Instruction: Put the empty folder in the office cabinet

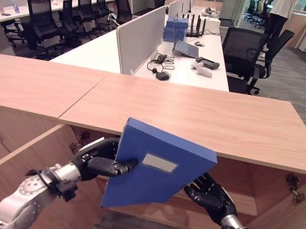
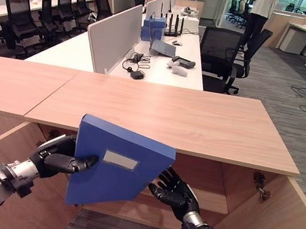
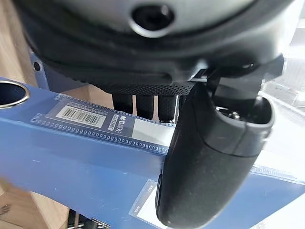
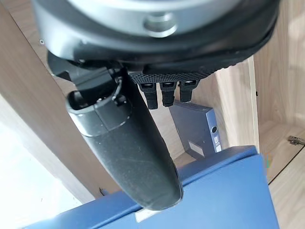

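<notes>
Left eye view has the blue folder (image 1: pixel 153 169) held up in front of the open office cabinet (image 1: pixel 210 120), just below the edge of its wooden top. It hangs in the air, tilted: its long axis runs from the lower left up toward the upper right, the broad face with a pale label toward the camera and the top corner tipped to the robot's right. Its lower corner points down toward the floor in front of the cabinet opening.

The left hand (image 1: pixel 100 158) is on the folder's left edge, thumb laid across the front face and the fingers gone behind it, so it is clamped on the folder; the left wrist view shows the same, thumb pressed on the blue cover with the fingers (image 3: pixel 145 102) on the far side of the spine. The right hand (image 1: pixel 210 197) sits beside the folder's lower right edge, palm up and fingers spread and relaxed, neither supporting nor clasping it; its wrist view shows the thumb held straight in front of the blue cover.

Deep in the cabinet, the right wrist view shows another blue folder (image 4: pixel 198 129) standing upright against the back wall. The cabinet doors (image 1: pixel 10 179) stand open on both sides. Beyond the cabinet top lie white desks (image 1: pixel 188 68) and black office chairs (image 1: pixel 245 53).
</notes>
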